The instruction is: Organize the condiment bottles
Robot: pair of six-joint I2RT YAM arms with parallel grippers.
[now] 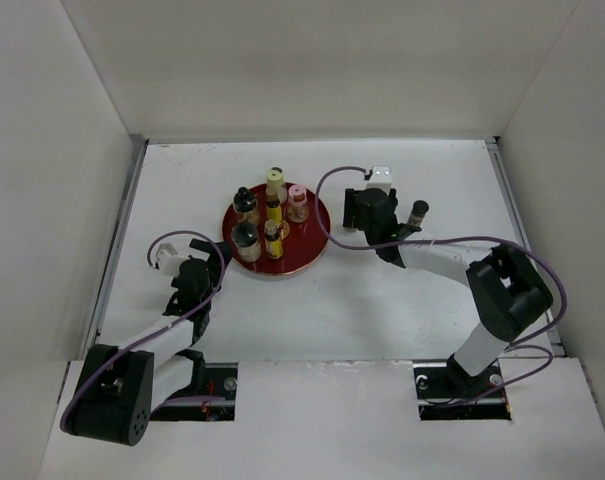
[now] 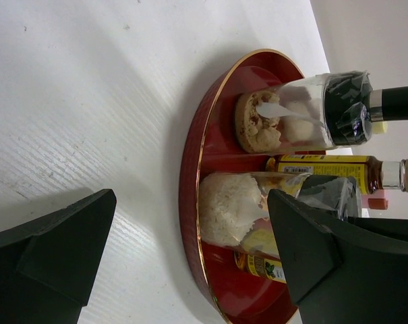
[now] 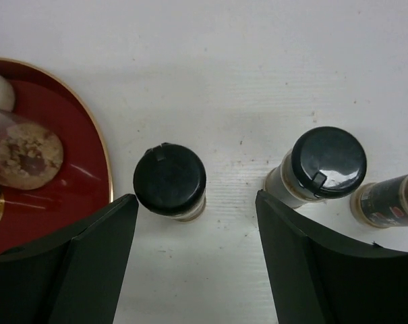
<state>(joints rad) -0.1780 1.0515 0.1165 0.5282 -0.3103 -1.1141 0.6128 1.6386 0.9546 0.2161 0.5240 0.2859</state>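
Note:
The round red tray (image 1: pixel 307 250) holds several condiment bottles: slim yellow ones (image 1: pixel 273 212), black-capped jars (image 1: pixel 246 236) and a pink-capped jar (image 1: pixel 298 203). My left gripper (image 1: pixel 212 262) is open at the tray's left rim. In the left wrist view it (image 2: pixel 190 202) frames a jar of white grains (image 2: pixel 230 206), beside a black-capped jar (image 2: pixel 345 108) and a yellow bottle (image 2: pixel 332 169). My right gripper (image 1: pixel 368 212) is open, pointing down, right of the tray. Its view shows it (image 3: pixel 195 226) just above one black-capped bottle (image 3: pixel 170 181); a second one (image 3: pixel 324 165) and a dark bottle (image 3: pixel 392 199) stand to the right.
White walls enclose the table on the left, back and right. A dark bottle (image 1: pixel 418 213) stands on the table right of my right gripper. The tray's edge (image 3: pixel 69 202) lies close to the left finger in the right wrist view.

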